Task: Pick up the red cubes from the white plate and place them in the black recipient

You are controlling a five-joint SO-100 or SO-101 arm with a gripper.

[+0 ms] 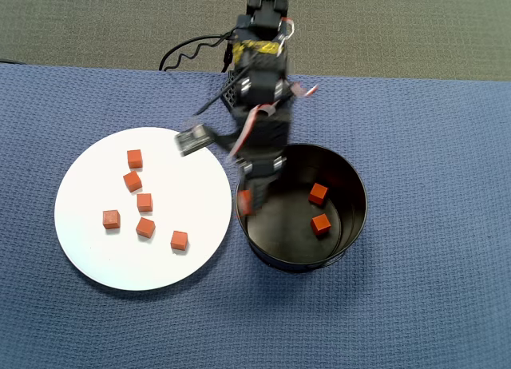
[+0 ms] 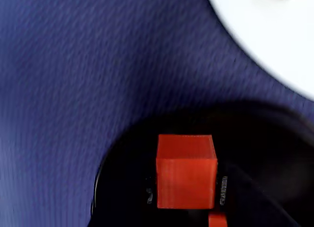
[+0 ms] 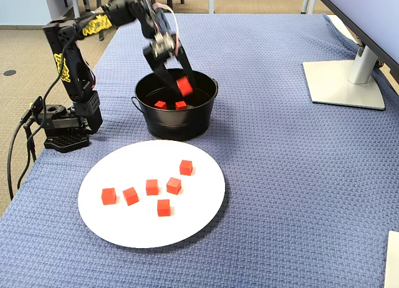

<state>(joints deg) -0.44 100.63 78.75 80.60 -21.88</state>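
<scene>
Blue woven cloth covers the table [image 3: 299, 176]; tan carpet lies beyond. The white plate [image 3: 187, 225] at six o'clock of the black recipient [image 3: 177, 123] carries six red cubes [image 3: 174, 186]. The tool [image 3: 182, 85] grips one cube over the recipient, where two more lie.

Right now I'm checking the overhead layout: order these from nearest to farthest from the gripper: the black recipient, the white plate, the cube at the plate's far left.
Gripper, overhead view:
1. Black recipient, directly below it.
2. White plate, to its left.
3. Leftmost cube, well inside the plate's left half.
</scene>
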